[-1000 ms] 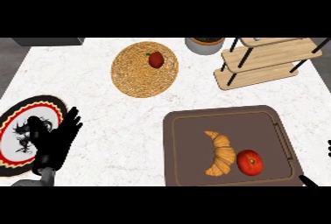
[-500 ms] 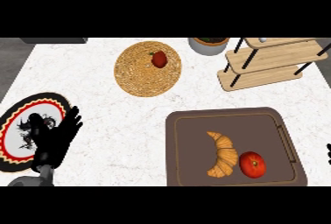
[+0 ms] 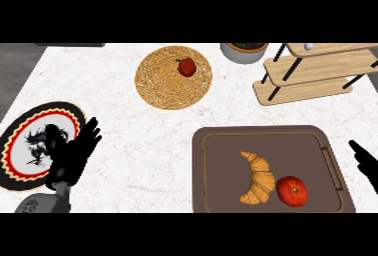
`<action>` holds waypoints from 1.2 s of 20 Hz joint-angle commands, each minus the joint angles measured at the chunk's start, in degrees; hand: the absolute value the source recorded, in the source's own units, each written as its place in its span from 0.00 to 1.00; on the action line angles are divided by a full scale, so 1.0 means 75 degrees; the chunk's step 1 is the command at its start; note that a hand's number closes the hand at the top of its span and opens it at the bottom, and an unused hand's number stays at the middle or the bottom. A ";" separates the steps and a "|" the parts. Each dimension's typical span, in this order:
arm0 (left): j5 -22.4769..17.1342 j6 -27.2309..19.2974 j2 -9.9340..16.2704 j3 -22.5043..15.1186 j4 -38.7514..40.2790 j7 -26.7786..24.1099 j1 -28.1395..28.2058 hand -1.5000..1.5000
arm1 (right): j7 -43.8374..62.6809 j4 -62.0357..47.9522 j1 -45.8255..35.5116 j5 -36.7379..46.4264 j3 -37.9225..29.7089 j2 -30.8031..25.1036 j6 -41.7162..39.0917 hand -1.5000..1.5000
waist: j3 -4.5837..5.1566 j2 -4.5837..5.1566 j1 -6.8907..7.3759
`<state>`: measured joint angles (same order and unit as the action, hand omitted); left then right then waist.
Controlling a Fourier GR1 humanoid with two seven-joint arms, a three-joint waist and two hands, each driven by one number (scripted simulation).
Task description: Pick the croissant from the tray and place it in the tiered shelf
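White marble counter [image 3: 111, 125]. Right hand [image 3: 365, 162] now further in from right edge than half second ago, fingers straight, nothing held. Golden curved croissant [image 3: 258, 178] untouched on brown rectangular tray [image 3: 207, 170] beside red tomato [image 3: 293, 190]. Light wooden tiered shelf [image 3: 314, 70] upper right. Left hand [image 3: 70, 155] resting spread. Approach beginning, grasp pending.

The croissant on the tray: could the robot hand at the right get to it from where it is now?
Probably yes. The right robot hand sits just beside the tray, and the croissant lies uncovered; only the tomato lies between them, touching it.
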<state>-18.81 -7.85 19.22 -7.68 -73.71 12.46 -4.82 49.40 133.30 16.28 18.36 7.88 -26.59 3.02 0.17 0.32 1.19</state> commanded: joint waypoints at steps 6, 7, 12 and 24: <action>0.0120 0.0104 -0.0141 0.0198 0.0140 -0.0032 0.0012 0.50 | 0.2665 -0.1411 -0.2391 0.1588 0.1368 0.0958 -0.0633 0.00 | -0.0016 -0.0030 -0.0083; -0.0120 0.0307 0.0066 0.0301 -0.0100 0.0293 0.0000 0.50 | 0.2848 -0.1225 -0.1941 0.1988 0.1950 0.1180 -0.0502 0.00 | -0.0014 -0.0041 -0.0090; 0.0240 0.0252 -0.0129 0.0212 -0.0041 -0.0155 0.0315 0.50 | 0.3104 -0.2169 -0.2974 0.2186 0.1988 0.1598 -0.0995 0.00 | -0.0015 -0.0034 -0.0085; 0.0265 0.0206 -0.0108 0.0496 -0.0426 0.0420 0.0277 0.50 | 0.3096 -0.2638 -0.2154 0.3701 0.2313 0.2381 -0.1001 0.00 | -0.0022 -0.0051 -0.0141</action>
<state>-16.35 -6.93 17.19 -5.18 -74.98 13.33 -3.10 65.35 114.87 0.20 43.81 25.08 -10.80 -3.00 0.03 -0.04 0.10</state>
